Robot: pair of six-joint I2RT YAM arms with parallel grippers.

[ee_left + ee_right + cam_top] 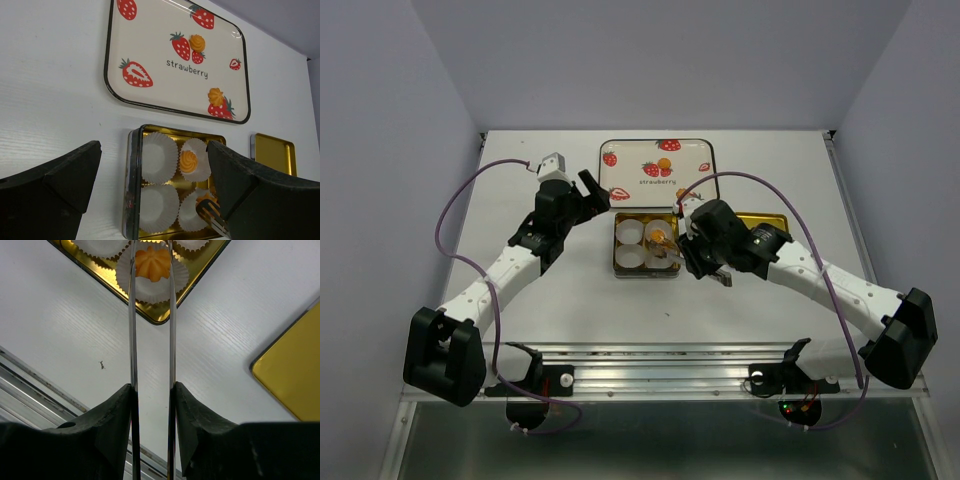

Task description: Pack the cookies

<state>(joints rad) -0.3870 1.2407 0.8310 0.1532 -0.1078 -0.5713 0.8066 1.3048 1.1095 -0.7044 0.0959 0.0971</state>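
Two cookies (pixel 197 42) (pixel 216 95) lie on the strawberry-printed tray (pixel 150 40). A gold tin (pixel 131 185) holds white paper cups. One cookie (pixel 188 160) sits in the far right cup. Another cookie (pixel 152 262) is held just above the near right cup, between the tips of metal tongs (pixel 131 340). My right gripper (pixel 152 387) is shut on the tongs, just right of the tin (pixel 617 262). My left gripper (pixel 152 147) is open and empty, raised left of the tin and tray (pixel 590 190).
The tin's two left cups (pixel 159 157) are empty. The tin's gold lid (pixel 765 217) lies on the table right of the tin, partly under my right arm, and shows in the right wrist view (pixel 295 375). The table's metal front rail (pixel 660 355) runs along the near edge.
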